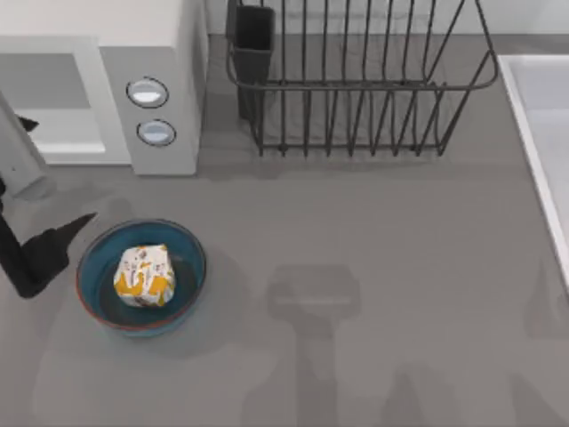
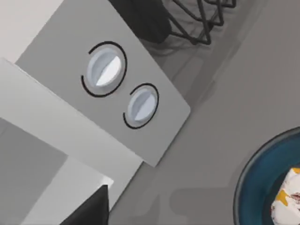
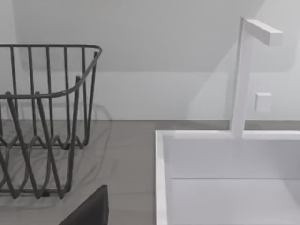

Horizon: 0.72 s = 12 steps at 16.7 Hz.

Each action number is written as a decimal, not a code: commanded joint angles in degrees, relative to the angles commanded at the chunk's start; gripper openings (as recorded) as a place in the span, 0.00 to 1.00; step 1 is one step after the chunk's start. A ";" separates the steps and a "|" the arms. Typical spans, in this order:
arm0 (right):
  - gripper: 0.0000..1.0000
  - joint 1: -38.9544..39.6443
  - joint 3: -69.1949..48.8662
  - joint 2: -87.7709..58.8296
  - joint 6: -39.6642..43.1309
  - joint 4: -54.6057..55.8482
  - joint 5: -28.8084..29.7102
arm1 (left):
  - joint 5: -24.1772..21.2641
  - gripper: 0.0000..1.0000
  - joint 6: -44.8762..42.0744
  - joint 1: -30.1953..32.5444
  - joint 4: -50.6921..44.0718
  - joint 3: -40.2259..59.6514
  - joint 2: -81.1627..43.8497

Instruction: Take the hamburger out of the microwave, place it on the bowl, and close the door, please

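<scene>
Table: a flat grey tabletop is carrying everything.
Microwave: the large boxy white-grey microwave is standing at the table's far left, its cavity lying open and its side panel showing two round silver-blue knobs.
Rack: a black wire dish rack is sitting just right of the microwave, with a white sink basin and its white faucet at the table's right edge.
Door: the pale grey-white door appears to be swinging out at the top view's left edge, a slim pale bar poking forward there; I judge it is not yet shut.
Bowl: the round shallow blue bowl with a reddish-brown rim is resting in front of the microwave.
Hamburger: the small lump in white paper with orange-yellow patches is lying inside the bowl, so the placing looks done.
Left claw: the dark left gripper is hovering just left of the bowl, holding nothing; whether its fingers are apart or together I cannot tell.
Key relation: the door is lying behind the left gripper, toward the microwave, its long axis upright, and this arm is the nearer one.
Right arm: parked, its camera facing the sink.
Writing: small dark marks on the wrapper are not readable.
</scene>
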<state>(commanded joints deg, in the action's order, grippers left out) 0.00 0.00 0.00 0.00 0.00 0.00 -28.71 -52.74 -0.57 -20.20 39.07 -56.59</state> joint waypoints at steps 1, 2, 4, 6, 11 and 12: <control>1.00 0.00 0.00 0.00 0.00 0.00 0.00 | 3.40 1.00 6.30 0.00 2.84 -3.86 7.25; 1.00 0.00 0.00 0.00 0.00 0.00 0.00 | 6.72 1.00 12.51 0.02 5.50 -7.79 14.27; 1.00 0.00 0.00 0.00 0.00 0.00 0.00 | 12.94 1.00 24.26 0.12 10.23 -15.67 27.18; 1.00 0.00 0.00 0.00 0.00 0.00 0.00 | 18.41 1.00 34.52 0.26 14.07 -23.16 37.90; 1.00 0.00 0.00 0.00 0.00 0.00 0.00 | 27.33 1.00 50.37 0.54 19.49 -36.74 54.16; 1.00 0.00 0.00 0.00 0.00 0.00 0.00 | 28.13 1.00 51.75 0.56 19.91 -38.09 55.58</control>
<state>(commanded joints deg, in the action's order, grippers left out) 0.00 0.00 0.00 0.00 0.00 0.00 -0.58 -0.99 -0.01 -0.29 0.98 -1.02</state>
